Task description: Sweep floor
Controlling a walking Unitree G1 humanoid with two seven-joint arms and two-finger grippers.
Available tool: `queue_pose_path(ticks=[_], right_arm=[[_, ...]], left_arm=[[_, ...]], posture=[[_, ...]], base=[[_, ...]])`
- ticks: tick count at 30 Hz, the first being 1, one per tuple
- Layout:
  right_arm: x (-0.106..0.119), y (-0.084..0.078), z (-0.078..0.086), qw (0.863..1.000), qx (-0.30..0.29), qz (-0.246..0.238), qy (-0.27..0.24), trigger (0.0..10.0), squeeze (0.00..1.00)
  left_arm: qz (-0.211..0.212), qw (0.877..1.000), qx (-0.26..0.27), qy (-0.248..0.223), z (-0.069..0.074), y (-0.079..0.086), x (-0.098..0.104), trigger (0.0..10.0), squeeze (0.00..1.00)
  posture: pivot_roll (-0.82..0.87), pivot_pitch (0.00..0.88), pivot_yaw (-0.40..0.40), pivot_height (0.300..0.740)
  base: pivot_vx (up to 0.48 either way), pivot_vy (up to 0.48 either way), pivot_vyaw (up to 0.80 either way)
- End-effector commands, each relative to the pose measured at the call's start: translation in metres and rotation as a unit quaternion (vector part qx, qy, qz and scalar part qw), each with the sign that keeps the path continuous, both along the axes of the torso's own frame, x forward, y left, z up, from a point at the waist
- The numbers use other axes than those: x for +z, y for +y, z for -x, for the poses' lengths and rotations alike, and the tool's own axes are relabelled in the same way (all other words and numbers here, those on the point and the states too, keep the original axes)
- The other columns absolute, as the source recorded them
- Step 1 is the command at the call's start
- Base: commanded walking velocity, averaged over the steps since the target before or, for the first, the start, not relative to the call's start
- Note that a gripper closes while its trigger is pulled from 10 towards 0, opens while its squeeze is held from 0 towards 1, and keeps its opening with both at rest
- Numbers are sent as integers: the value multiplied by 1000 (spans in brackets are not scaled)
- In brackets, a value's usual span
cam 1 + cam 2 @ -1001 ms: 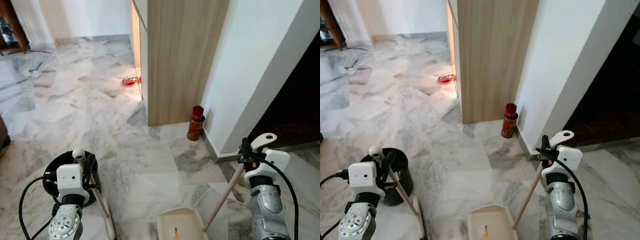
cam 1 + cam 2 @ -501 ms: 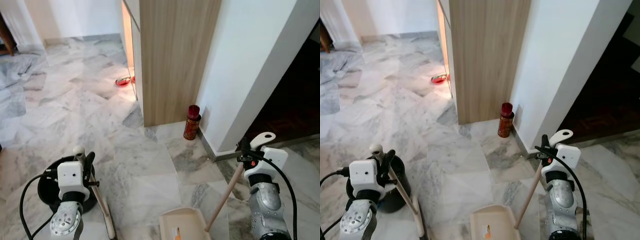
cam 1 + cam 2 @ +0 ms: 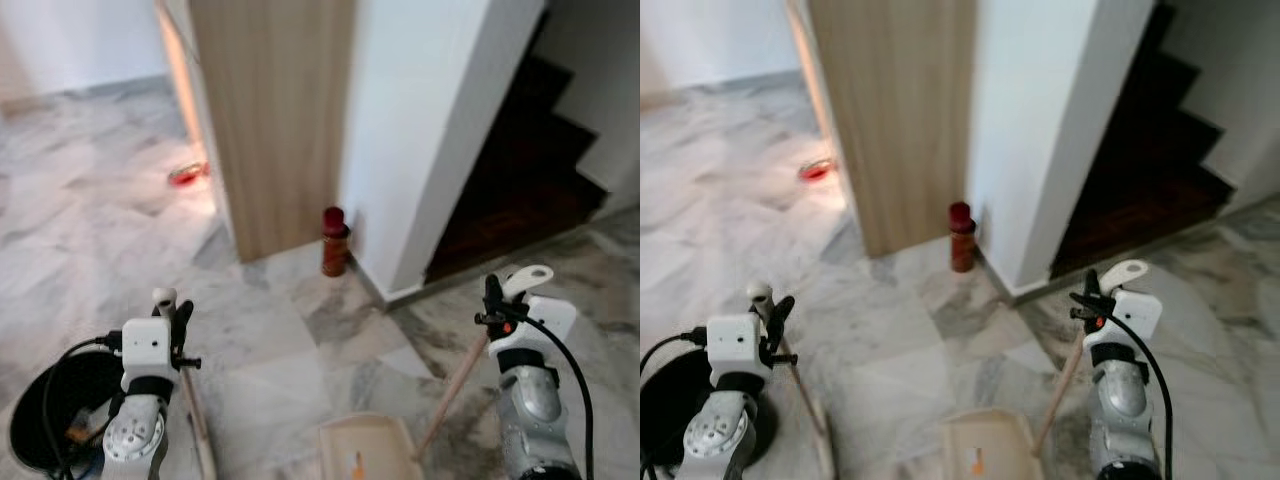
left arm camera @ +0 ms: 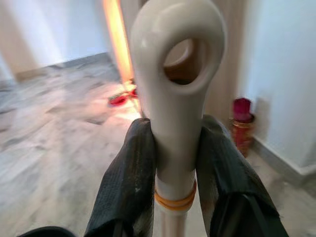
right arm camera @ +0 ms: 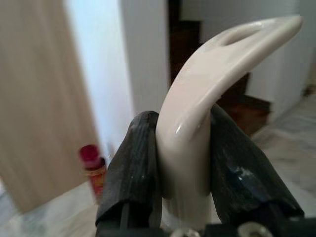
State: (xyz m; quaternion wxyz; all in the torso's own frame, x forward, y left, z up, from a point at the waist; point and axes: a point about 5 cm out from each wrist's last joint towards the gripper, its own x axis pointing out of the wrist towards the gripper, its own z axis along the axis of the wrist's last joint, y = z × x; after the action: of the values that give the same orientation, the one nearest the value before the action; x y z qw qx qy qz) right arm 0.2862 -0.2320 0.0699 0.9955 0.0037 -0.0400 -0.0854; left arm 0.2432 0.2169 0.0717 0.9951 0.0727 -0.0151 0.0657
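Note:
My left gripper (image 3: 172, 318) is shut on the cream broom handle (image 4: 175, 94), whose wooden shaft (image 3: 196, 420) slants down to the marble floor (image 3: 270, 340) at the lower left. On the right, my right gripper (image 3: 497, 300) is shut on the curved cream top (image 5: 207, 84) of the dustpan handle (image 3: 455, 385). That shaft runs down to the beige dustpan (image 3: 365, 450) lying on the floor at the bottom centre, with a small orange mark on it.
A black bucket (image 3: 50, 415) stands at the lower left. A red bottle (image 3: 333, 241) sits by the corner of a wooden cabinet (image 3: 270, 110) and a white wall (image 3: 420, 130). Dark stairs (image 3: 530, 170) rise at the right. A red dish (image 3: 185, 176) lies far left.
The whole view has swung to the right: cabinet, bottle and bucket have shifted left and the dark stairs have come into sight. Both grippers keep their hold.

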Motion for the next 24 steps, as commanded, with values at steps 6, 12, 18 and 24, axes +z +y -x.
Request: queue_pose_path(ticks=[6, 12, 18, 24], right_arm=[[7, 1, -4, 1000, 1, -7, -18, 10000, 0], [8, -1, -6, 1000, 3, -1, -16, 10000, 0], [7, -7, -7, 1000, 0, 1, -13, 10000, 0], [10, -8, -9, 1000, -4, 4, -16, 10000, 0]], left_arm=[[-13, 999, 7, -32, -5, 2, 12, 10000, 0], [-3, 999, 14, -33, -4, 1, 9, 10000, 0], [-2, 999, 12, -33, -7, -3, 8, 10000, 0], [1, 999, 12, -39, -10, -2, 10, 10000, 0]], posture=[[-9, 0, 14, 740], [-13, 0, -1, 740], [-6, 0, -16, 740], [-61, 0, -11, 740]], base=[[0, 0, -800], [0, -182, -800], [0, 0, -800], [0, 0, -800]])
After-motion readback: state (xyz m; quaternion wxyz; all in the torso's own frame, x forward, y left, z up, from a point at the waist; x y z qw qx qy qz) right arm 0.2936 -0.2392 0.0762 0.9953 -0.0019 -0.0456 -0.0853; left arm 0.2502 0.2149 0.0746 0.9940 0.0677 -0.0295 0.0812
